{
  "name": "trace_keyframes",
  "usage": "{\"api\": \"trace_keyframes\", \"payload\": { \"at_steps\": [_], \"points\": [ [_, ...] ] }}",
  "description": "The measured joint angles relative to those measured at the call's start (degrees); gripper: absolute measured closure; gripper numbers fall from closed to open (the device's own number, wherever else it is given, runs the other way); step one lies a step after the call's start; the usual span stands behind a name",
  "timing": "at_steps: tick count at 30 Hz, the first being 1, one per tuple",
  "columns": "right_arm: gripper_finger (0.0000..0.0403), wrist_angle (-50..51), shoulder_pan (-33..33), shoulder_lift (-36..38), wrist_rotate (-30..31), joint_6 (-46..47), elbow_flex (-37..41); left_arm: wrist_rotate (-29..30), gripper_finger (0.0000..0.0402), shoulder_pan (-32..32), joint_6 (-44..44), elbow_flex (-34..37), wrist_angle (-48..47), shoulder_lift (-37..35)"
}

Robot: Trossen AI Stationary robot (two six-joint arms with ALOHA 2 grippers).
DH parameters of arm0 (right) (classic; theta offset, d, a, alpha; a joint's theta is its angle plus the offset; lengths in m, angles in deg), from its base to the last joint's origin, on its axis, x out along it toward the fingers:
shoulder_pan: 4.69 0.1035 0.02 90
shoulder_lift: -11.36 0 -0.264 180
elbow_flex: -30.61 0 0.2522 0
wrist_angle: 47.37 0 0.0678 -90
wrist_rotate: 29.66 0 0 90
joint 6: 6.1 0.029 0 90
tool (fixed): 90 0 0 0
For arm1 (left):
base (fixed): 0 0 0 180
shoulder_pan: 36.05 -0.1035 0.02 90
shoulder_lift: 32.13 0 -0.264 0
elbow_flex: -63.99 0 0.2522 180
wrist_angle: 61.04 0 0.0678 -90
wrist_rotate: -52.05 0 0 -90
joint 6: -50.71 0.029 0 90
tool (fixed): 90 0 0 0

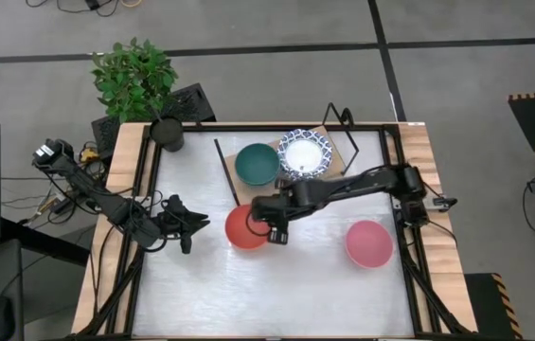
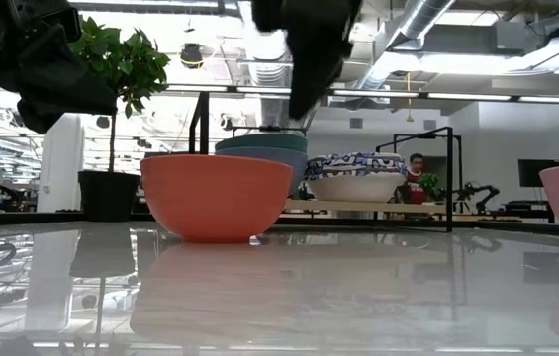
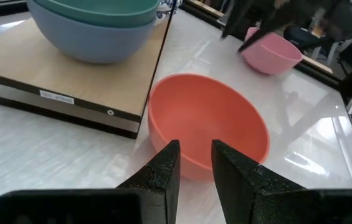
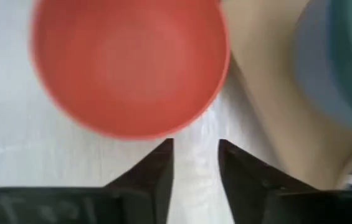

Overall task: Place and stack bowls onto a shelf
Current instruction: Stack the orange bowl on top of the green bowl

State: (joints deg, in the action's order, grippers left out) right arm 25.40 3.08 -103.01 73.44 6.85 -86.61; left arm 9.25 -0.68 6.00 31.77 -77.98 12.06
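Observation:
A red bowl (image 1: 243,227) stands upright on the white tabletop, just off the near edge of the wooden shelf (image 1: 335,152). On the shelf a green bowl (image 1: 257,163) sits nested in a blue bowl (image 3: 88,43), beside stacked white blue-patterned bowls (image 1: 304,153). A pink bowl (image 1: 368,242) stands on the table at the right. My left gripper (image 1: 189,227) is left of the red bowl (image 3: 210,124), level, narrowly open and empty. My right gripper (image 1: 275,232) hangs above the red bowl's right rim (image 4: 126,68), pointing down, narrowly open and empty.
A potted plant (image 1: 134,80) stands at the table's far left corner. The shelf's black wire frame (image 1: 224,170) sticks out on its left side. Bare tabletop (image 1: 276,294) lies toward the near edge. A person (image 2: 416,178) shows far off in the room.

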Motion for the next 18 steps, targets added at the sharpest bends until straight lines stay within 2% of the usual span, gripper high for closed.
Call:
{"api": "trace_keyframes", "payload": {
  "at_steps": [4,8,18],
  "points": [
    [0.0205,-0.18,-0.95,-2.92,-0.12,4.01,0.0,-0.82,0.0325,0.0,-0.52,0.0,0.0,0.0],
    [0.0177,-1.08,-2.02,-4.66,0.03,6.64,0.02,-2.21,0.0325,0.0,-0.59,0.0,-0.01,0.0],
    [0.0184,-3.82,-3.11,-5.02,0.19,10.72,0.02,-2.91,0.0325,0.0,-0.59,0.0,-0.51,0.0]
  ]
}}
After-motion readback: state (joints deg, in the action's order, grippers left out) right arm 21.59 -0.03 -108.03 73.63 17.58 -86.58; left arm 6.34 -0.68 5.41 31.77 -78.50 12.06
